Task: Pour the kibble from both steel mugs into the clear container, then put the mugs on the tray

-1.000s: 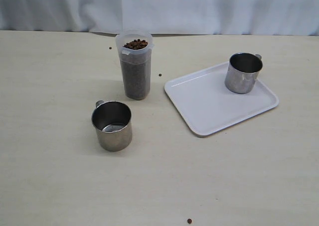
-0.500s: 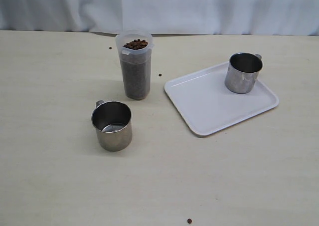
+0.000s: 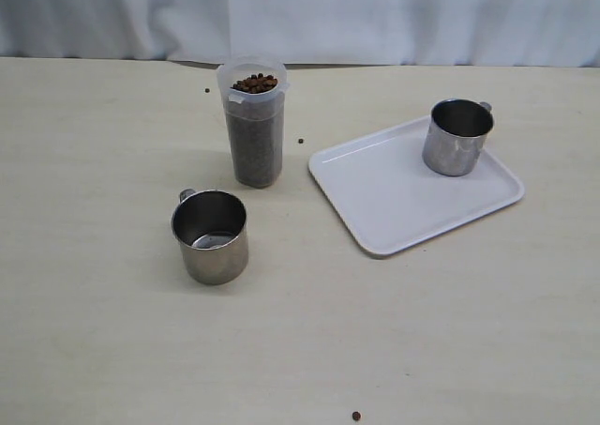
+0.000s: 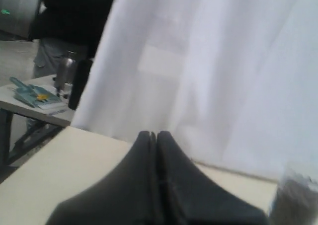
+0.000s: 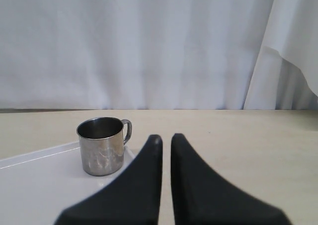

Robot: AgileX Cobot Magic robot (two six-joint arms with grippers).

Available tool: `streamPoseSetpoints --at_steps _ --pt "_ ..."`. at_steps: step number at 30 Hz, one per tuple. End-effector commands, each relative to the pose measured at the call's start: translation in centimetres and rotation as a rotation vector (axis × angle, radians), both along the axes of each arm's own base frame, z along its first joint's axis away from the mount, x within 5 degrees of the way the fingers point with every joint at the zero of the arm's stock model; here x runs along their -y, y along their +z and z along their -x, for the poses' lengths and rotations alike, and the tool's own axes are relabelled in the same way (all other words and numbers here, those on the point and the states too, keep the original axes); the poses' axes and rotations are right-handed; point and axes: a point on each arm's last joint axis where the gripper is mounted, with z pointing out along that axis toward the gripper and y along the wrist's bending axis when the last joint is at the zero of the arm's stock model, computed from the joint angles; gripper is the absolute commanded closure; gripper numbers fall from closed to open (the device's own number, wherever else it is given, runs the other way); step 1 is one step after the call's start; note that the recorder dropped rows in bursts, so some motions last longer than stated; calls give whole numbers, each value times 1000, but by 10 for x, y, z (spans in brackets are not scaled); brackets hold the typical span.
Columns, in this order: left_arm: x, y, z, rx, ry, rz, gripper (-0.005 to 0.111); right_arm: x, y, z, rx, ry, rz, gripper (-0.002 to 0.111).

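The clear container [image 3: 253,125] stands upright at the back middle of the table, filled to the rim with kibble [image 3: 255,83]. One steel mug [image 3: 210,235] stands on the bare table in front of it, looking empty. The other steel mug [image 3: 457,136] stands on the far corner of the white tray [image 3: 394,200]. Neither gripper shows in the exterior view. My left gripper [image 4: 155,135] is shut with nothing in it, and the container [image 4: 298,197] shows as a blur beside it. My right gripper [image 5: 166,138] is shut but for a thin slit and holds nothing; the mug [image 5: 102,145] on the tray [image 5: 39,178] lies beyond it.
Stray pellets lie on the table: one near the front edge [image 3: 356,416], one between container and tray [image 3: 301,141], one behind the container [image 3: 207,91]. A white curtain [image 3: 375,17] hangs along the far edge of the table.
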Motion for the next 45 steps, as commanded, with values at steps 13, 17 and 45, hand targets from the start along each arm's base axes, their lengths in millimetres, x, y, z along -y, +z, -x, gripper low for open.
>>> streamPoseSetpoints --at_steps 13,17,45 --pt "55 -72 -63 -500 -774 -294 107 0 -1 0 -1 -8 -3 103" --pt "57 -83 -72 -451 -816 -355 107 0 -1 0 -1 -8 -3 103" --pt "65 -129 -141 -448 -1037 -550 107 0 -1 0 -1 -8 -3 103"
